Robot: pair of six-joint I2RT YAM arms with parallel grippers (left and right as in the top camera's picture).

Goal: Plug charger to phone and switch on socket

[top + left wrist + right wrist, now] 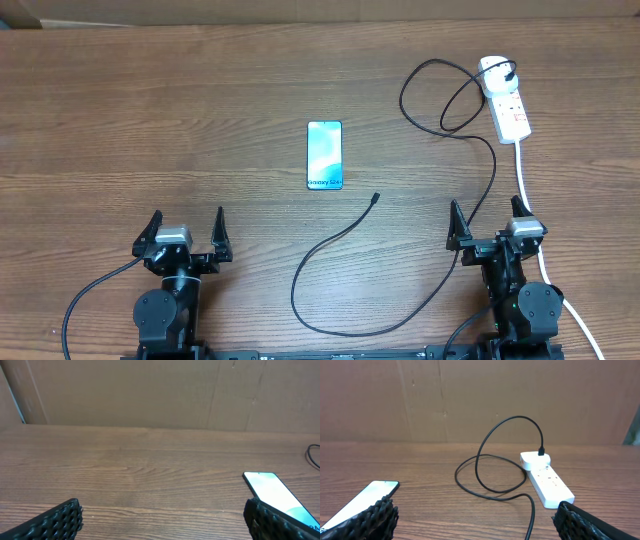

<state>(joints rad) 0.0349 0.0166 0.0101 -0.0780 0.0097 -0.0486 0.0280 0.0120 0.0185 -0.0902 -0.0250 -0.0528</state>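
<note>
Left gripper [188,225] and right gripper [485,222] both gape, empty. Socket [505,100] well ahead of the right gripper, plug [511,73] seated. Phone [324,155], slick, likely slides, ahead between them. Charger [338,233] limp and light: pinch behind its stiff connector tip [375,198], ahead-left of the right gripper.

Left hand [188,222] fingers spread apart, right hand [485,214] likewise, both raised, pointing forward

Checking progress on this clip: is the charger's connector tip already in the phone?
No: in the overhead view the charger's connector tip lies on the bare table, clear of the phone.
</note>
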